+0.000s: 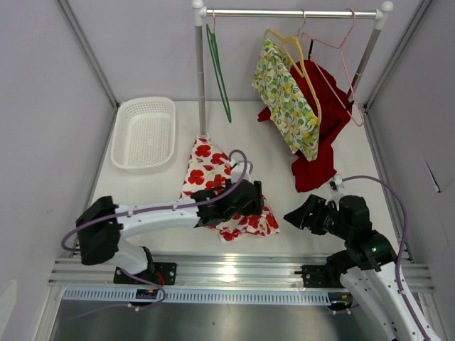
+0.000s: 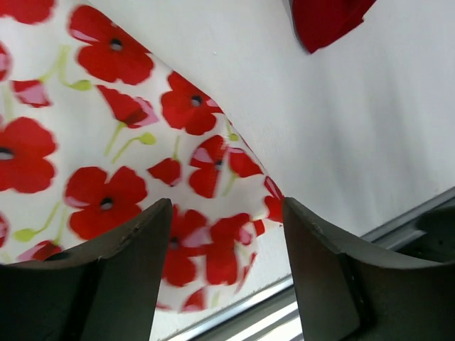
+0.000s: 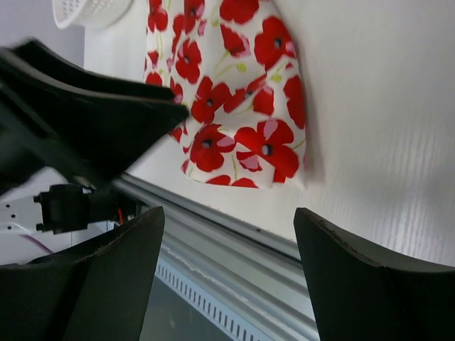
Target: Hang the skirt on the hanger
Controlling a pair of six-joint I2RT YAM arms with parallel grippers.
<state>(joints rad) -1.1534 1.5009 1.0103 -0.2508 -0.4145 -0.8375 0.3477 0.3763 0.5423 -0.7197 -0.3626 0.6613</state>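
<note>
The skirt (image 1: 205, 162) lay spread on the counter (image 1: 266, 153), centre of the top view. The left fingers (image 2: 106, 277) hung wide apart just above its lower right corner, holding nothing. The right fingers (image 3: 370, 284), equally wide and empty, hovered over bare counter to its right. The step looked like a regrip: next, a pinch on the fabric edge, then a lift toward the green hanger (image 1: 219, 71), upper centre.

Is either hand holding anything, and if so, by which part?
Nothing is held. The left hand is open over the poppy skirt, which lies on the table; the right hand is open and empty.
</note>
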